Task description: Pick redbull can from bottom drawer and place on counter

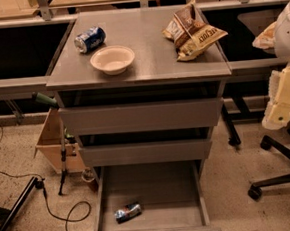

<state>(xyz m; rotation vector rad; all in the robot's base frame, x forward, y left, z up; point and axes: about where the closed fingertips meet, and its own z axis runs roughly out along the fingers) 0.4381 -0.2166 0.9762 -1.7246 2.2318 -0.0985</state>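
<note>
While the redbull can [128,212] lies in the bottom drawer [155,187], the end effector [283,99] (state unclear) hangs far upper-right.

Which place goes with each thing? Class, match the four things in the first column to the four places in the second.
Things
1. blue can
2. tool
3. redbull can
4. bag

Places
A. in the open bottom drawer, front left
B. on the counter, back right
C. on the counter, back left
D. off to the counter's right, at the picture's edge

Pairs: 1-C, 2-D, 3-A, 4-B
</note>
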